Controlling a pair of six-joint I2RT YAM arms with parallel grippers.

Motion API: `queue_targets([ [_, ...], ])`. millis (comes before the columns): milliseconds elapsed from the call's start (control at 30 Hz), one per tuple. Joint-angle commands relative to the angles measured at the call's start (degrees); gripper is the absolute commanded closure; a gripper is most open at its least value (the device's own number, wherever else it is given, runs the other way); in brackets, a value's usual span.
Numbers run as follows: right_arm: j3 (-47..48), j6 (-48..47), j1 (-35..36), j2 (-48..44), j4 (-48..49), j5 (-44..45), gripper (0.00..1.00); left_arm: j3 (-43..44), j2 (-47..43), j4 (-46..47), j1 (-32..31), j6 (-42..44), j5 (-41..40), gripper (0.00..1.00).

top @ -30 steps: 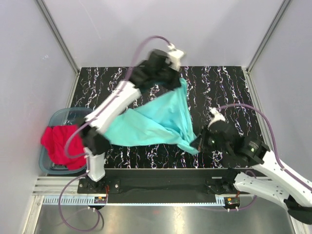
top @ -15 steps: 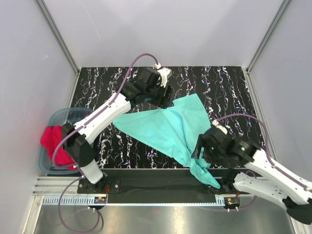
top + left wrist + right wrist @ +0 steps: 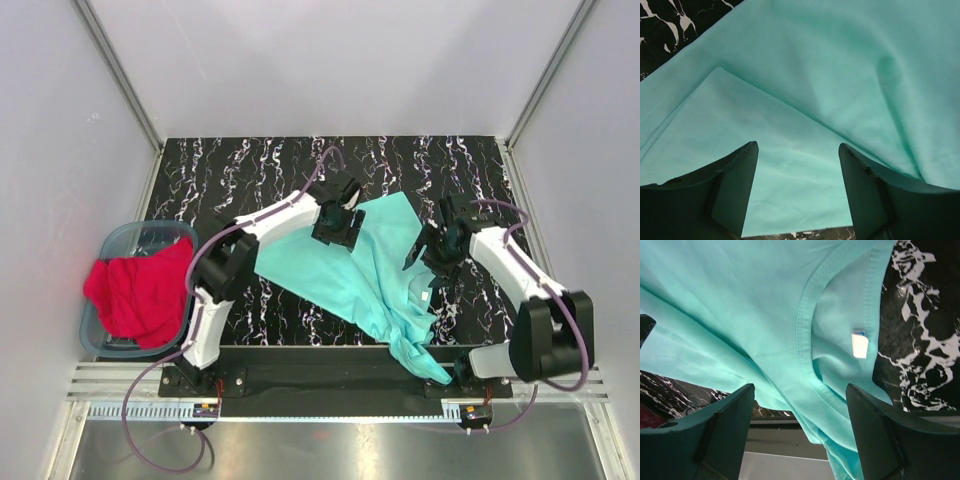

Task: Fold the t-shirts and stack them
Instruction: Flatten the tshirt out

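No writing that we can read in any of these views.

The nearest thing to a label we find is a small white tag (image 3: 860, 345) just inside the neckband of the mint-teal t-shirt (image 3: 740, 300), seen from the right wrist. Its face shows plain white, and we can make out no letters or size mark on it. From above, a pale strip (image 3: 330, 411) with fine, regular tick marks runs along the near edge below the arm bases. The marks are too small for us to tell whether any numbers stand beside them.
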Motion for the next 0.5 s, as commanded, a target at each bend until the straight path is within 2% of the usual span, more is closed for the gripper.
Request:
queue_targets([
  [0, 2.2, -3.1, -1.7, 4.0, 4.9, -6.1, 0.19, 6.2, 2.2, -0.8, 0.4, -0.9, -2.7, 0.29],
  [67, 3.2, -3.0, -2.1, 7.9, 7.0, -7.8, 0.19, 8.0, 4.7, -2.6, 0.9, 0.2, -4.6, 0.29],
  [200, 5.0, -3.7, -2.3, 13.6, 8.2, -7.0, 0.19, 9.8, 7.7, -3.2, 2.2, 1.1, -4.5, 0.41],
  [233, 5.7, -3.9, -2.3, 14.6, 8.4, -6.3, 0.20, 9.6, 7.7, -2.9, 2.4, 1.5, -4.4, 0.53],
  [300, 6.3, -3.9, -2.7, 17.3, 9.0, -5.2, 0.21, 9.2, 7.3, -2.8, 2.8, 1.8, -4.3, 0.65],
  [333, 6.5, -3.9, -2.9, 18.2, 9.8, -5.3, 0.22, 8.6, 6.8, -2.8, 2.8, 2.3, -4.0, 0.75],
  [400, 7.5, -3.7, -3.0, 20.4, 10.5, -5.5, 0.25, 7.7, 6.2, -2.1, 2.8, 3.0, -3.9, 0.85],
  [433, 8.1, -3.7, -2.9, 21.2, 11.1, -5.4, 0.25, 6.9, 5.7, -1.9, 2.8, 3.2, -3.7, 1.00],
  [467, 8.4, -3.5, -3.1, 22.5, 11.3, -5.8, 0.26, 6.8, 5.7, -1.8, 2.8, 3.2, -3.7, 1.00],
])
